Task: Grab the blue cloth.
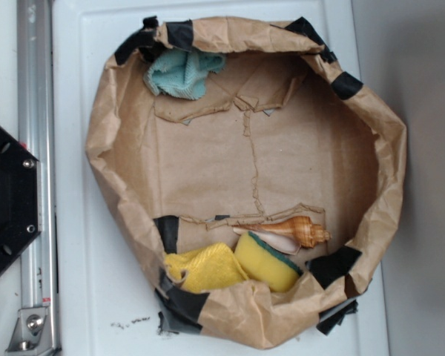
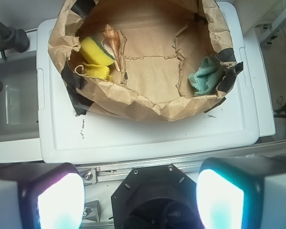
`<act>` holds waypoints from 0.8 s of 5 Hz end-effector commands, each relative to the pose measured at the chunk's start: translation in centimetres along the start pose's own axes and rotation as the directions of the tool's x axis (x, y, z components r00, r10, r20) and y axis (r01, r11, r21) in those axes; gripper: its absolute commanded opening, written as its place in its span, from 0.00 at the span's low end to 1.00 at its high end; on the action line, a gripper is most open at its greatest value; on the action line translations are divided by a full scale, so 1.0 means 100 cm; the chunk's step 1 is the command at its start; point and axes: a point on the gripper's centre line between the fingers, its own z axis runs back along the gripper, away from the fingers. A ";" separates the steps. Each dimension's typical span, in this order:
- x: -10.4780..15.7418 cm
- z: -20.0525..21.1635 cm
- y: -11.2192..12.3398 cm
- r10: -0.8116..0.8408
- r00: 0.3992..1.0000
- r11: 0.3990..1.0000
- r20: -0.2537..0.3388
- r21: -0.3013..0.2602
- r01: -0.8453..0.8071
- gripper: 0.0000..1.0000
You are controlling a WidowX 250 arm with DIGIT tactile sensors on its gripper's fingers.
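The blue cloth (image 1: 179, 73) lies bunched against the inner wall of a brown paper basin (image 1: 245, 167), at its top left in the exterior view. In the wrist view the blue cloth (image 2: 205, 76) sits at the right side of the basin (image 2: 148, 107). My gripper (image 2: 140, 200) is open, high above and well back from the basin, over the black robot base (image 2: 152, 195). Its two fingers (image 2: 221, 200) frame the bottom of the wrist view with nothing between them. The gripper does not show in the exterior view.
A yellow cloth (image 1: 204, 268), a yellow sponge with a green edge (image 1: 265, 261) and a seashell (image 1: 300, 230) lie together at the basin's opposite side. The basin stands on a white lid (image 2: 148, 136). A metal rail (image 1: 35, 178) and a black base plate (image 1: 7, 200) lie beside it.
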 end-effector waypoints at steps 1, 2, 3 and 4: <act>0.000 0.000 0.000 0.000 1.000 1.000 0.000 0.000 0.000 1.00; 0.049 -0.023 0.026 0.143 0.990 0.989 0.015 0.027 -0.144 1.00; 0.094 -0.047 0.047 0.256 0.966 0.962 0.027 0.088 -0.257 1.00; 0.141 -0.077 0.031 0.214 0.977 0.971 0.016 0.103 -0.215 1.00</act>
